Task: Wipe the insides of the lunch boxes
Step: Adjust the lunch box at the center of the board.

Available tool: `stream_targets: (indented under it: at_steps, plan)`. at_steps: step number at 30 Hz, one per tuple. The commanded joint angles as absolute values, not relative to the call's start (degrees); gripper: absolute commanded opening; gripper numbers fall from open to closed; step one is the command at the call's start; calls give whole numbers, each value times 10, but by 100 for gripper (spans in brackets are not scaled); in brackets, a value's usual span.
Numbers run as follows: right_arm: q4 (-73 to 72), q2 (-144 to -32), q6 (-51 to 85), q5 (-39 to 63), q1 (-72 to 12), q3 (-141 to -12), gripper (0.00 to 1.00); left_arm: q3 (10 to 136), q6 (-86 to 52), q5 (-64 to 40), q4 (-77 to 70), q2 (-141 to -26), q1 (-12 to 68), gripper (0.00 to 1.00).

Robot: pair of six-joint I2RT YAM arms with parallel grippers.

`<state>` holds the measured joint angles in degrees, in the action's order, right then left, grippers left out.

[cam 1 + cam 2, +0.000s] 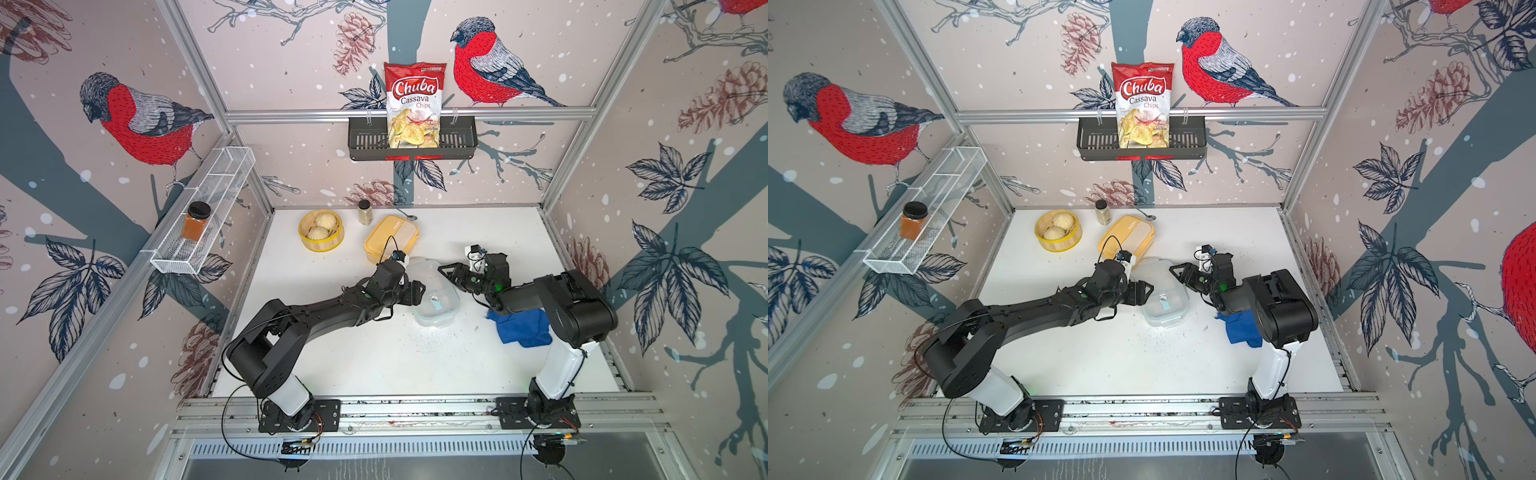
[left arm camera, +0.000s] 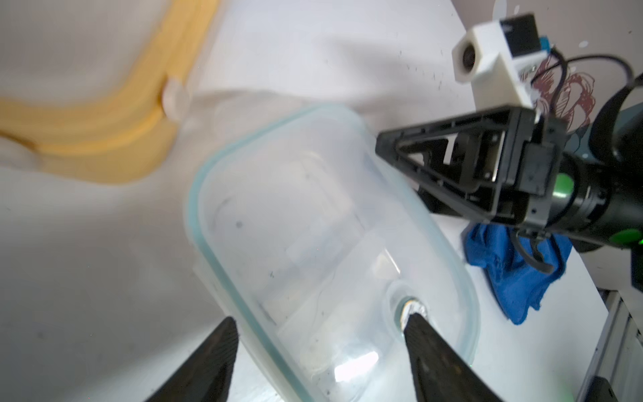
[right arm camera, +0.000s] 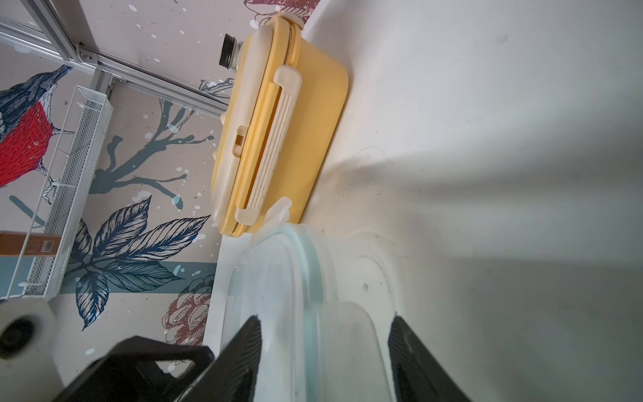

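The clear lunch box (image 1: 438,305) sits mid-table with its green-rimmed lid (image 2: 313,215) on it. My left gripper (image 2: 322,327) is open. One finger is outside the box's rim and the other rests over the lid by its round vent. My right gripper (image 3: 325,330) is open at the box's far end, with a lid latch flap (image 3: 351,334) loose between its fingers. The yellow lunch box (image 1: 390,239) lies closed behind the clear one. A blue cloth (image 1: 521,328) lies on the table under my right arm.
A yellow steamer basket with buns (image 1: 321,232), a spice jar (image 1: 365,212) and a spoon (image 1: 409,216) stand at the back. Dark crumbs (image 1: 432,336) dot the table in front of the clear box. A chips bag (image 1: 413,104) and a wire shelf (image 1: 199,216) hang on the walls.
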<state>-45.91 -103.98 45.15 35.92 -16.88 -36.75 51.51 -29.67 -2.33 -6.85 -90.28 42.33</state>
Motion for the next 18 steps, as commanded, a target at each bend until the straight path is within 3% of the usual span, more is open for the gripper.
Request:
stream_targets:
  at_steps: [1, 8, 18]
  plan:
    - [-438, -1014, 448, 355, -165, -356, 61, 541, -275, 51, 9, -885, 414, 78]
    - [-405, -1005, 451, 343, -221, -362, 60, 569, -266, 28, 27, -892, 405, 78]
    - [-477, -981, 493, 309, -219, -308, 60, 568, -330, 5, 15, -898, 427, 78]
